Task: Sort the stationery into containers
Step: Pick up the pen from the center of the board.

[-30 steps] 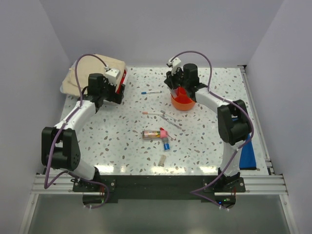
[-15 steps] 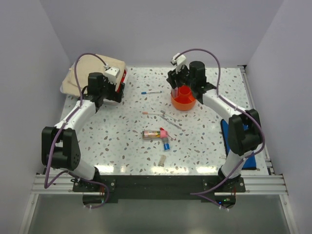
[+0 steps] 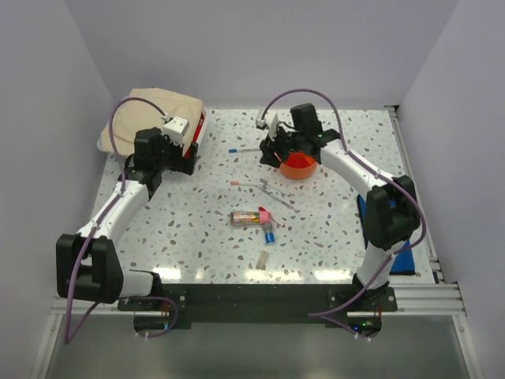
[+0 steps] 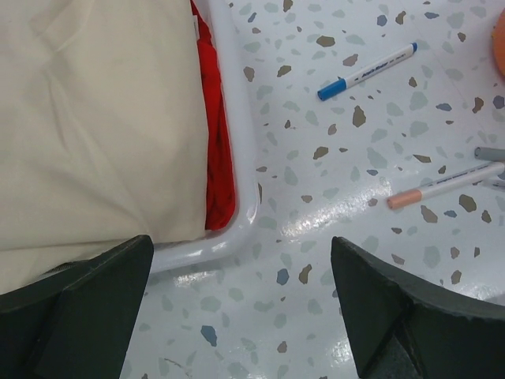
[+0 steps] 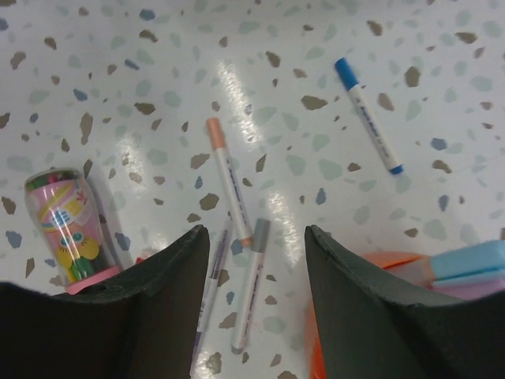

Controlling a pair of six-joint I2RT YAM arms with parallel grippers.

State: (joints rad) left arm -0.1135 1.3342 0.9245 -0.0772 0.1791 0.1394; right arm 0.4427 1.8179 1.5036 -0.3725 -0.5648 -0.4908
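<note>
The orange tub [image 3: 300, 166] stands at the back middle, with pink and blue markers [image 5: 467, 267] in it. My right gripper [image 3: 272, 152] is open and empty just left of the tub [image 5: 392, 258], above a grey-tipped pen [image 5: 252, 284], a purple pen [image 5: 210, 290] and a peach-tipped pen [image 5: 228, 177]. A blue-tipped pen [image 3: 245, 148] lies further back. A clear tube [image 3: 245, 216] with a pink lid [image 3: 264, 214], a blue marker [image 3: 269, 234] and a small cap [image 3: 263, 258] lie mid-table. My left gripper [image 3: 188, 155] is open and empty beside the white tray.
A white tray [image 4: 241, 158] at the back left holds a beige cloth bundle [image 4: 87, 118] and something red [image 4: 218, 150]. A flat blue mat [image 3: 403, 249] lies at the right edge. The left wrist view also shows the blue-tipped pen [image 4: 367, 71] and the peach-tipped pen [image 4: 442, 187].
My right gripper has swung from above the tub down to its left side, over the pens. My left arm has drawn back a little toward the near left.
</note>
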